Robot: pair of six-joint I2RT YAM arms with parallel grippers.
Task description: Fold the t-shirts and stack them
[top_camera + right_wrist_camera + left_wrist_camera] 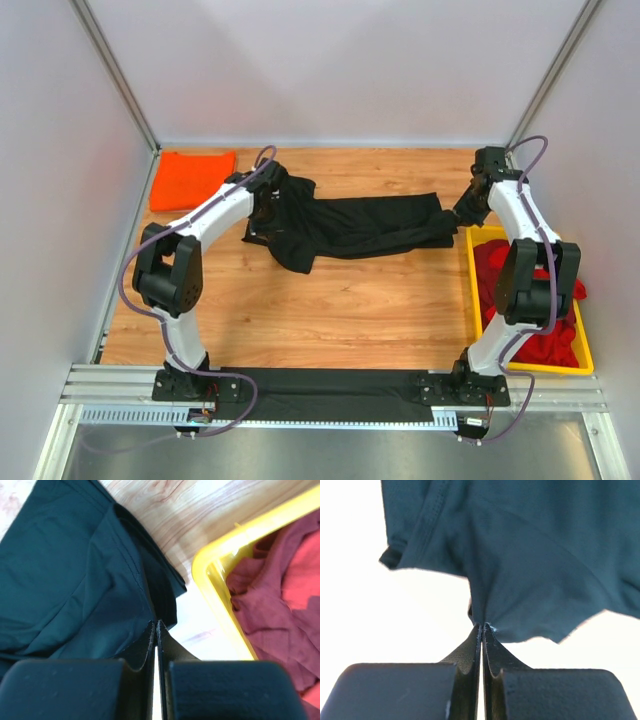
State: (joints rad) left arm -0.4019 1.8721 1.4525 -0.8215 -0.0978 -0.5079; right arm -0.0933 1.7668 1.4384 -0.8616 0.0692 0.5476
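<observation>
Soft matt cloth, creased, stitched hem: black t-shirt (370,225). Smooth matt cloth: orange t-shirt (190,178). Crumpled matt cloth: red t-shirts (560,340). Glossy yellow plastic: tray (270,525). Smooth wood grain, slight sheen: table (330,310). Matt black, finely rough plastic: left claw (482,626), right claw (156,623).

Lab cell, white panels (330,70), aluminium rails (110,385)

Red t-shirts (560,342) partly hidden behind right arm (535,275).
</observation>
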